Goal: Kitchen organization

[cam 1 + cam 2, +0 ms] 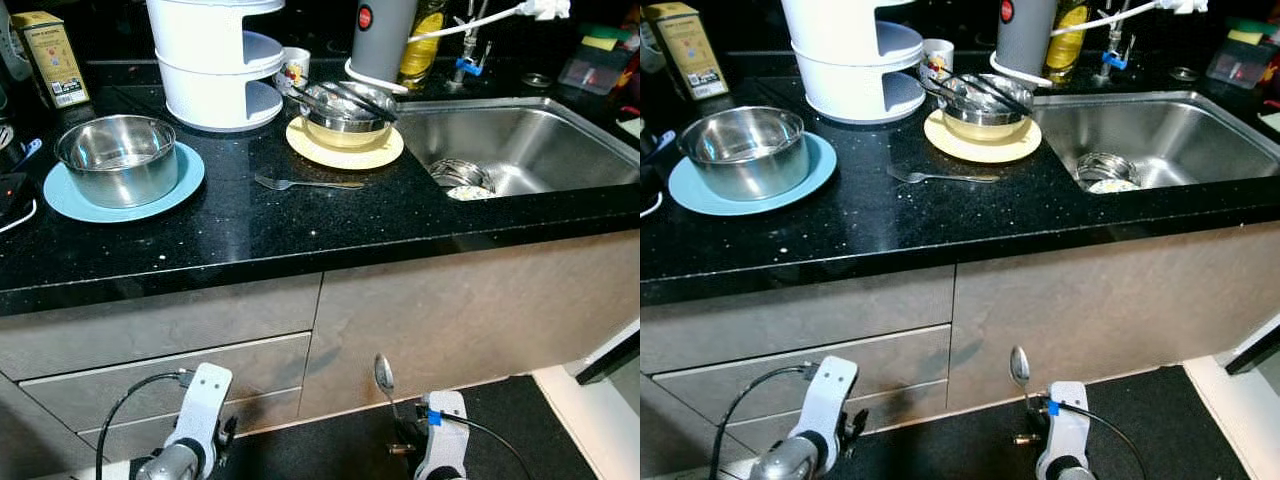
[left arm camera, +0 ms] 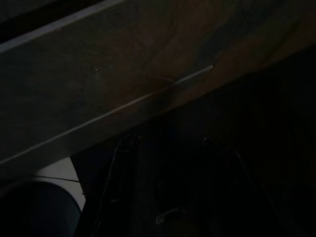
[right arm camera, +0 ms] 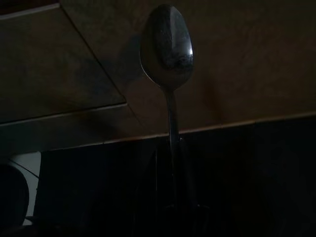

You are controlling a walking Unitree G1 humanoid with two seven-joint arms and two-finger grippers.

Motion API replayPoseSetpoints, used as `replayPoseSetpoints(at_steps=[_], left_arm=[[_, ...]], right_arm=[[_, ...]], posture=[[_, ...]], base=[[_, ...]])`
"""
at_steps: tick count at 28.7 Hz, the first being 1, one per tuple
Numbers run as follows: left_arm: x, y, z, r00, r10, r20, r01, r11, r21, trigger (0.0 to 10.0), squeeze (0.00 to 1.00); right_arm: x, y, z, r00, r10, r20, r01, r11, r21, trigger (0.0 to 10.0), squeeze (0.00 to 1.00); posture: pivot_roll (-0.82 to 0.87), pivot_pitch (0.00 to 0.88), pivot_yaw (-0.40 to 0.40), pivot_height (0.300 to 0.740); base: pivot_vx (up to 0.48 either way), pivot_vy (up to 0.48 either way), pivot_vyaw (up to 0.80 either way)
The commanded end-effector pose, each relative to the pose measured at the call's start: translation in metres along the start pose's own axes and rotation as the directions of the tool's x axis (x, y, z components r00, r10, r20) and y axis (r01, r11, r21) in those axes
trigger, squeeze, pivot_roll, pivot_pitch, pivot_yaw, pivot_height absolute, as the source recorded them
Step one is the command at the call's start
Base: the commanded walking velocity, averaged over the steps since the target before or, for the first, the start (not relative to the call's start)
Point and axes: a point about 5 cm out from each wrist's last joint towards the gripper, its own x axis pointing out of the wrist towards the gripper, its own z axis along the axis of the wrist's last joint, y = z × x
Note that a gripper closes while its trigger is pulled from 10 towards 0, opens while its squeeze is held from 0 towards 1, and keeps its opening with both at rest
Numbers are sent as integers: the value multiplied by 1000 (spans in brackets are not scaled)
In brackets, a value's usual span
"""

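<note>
- The right gripper (image 1: 405, 432) is down low in front of the cabinet (image 1: 450, 320), closed on the handle of a spoon (image 1: 384, 376).
- The spoon stands almost straight up, its round bowl on top and its handle going down into the fingers.
- In the right wrist view the spoon (image 3: 167, 47) points up past the cabinet front.
- The left gripper (image 1: 222, 437) hangs low by the drawers (image 1: 150, 380); I cannot tell if it is open or closed.
- On the black counter (image 1: 230, 235) a fork (image 1: 305, 183) lies flat, long way side to side, prongs to the left.
- A steel bowl (image 1: 117, 158) sits on a blue mat (image 1: 180, 185).
- A box (image 1: 50, 57) has writing, too small to read.
</note>
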Motion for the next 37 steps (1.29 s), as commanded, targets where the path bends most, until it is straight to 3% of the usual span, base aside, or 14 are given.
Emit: replayPoseSetpoints(at_steps=[1, 22, 31, 37], left_arm=[[0, -8, -9, 999, -22, -27, 22, 1000, -10, 10000, 0], [2, -11, -9, 1000, -22, -21, 22, 1000, -22, 10000, 0], [1, -11, -10, 1000, -21, -20, 20, 999, -27, 10000, 0], [0, -9, -11, 1000, -17, -21, 17, 1000, -26, 10000, 0]], right_arm=[[-4, -6, -6, 1000, -12, -17, 12, 1000, -16, 10000, 0], [-1, -4, 0, 1000, 28, -11, -29, 998, -59, 10000, 0], [1, 2, 1, 998, 67, -10, -68, 994, -89, 10000, 0], [0, 5, -1, 996, 87, -18, -89, 991, -100, 10000, 0]], posture=[[-79, 164, -50, 740], [-89, 164, -59, 740], [-88, 164, -59, 740], [-88, 166, -59, 740]], base=[[0, -480, 0], [0, -480, 0], [0, -480, 695], [0, -480, 0]])
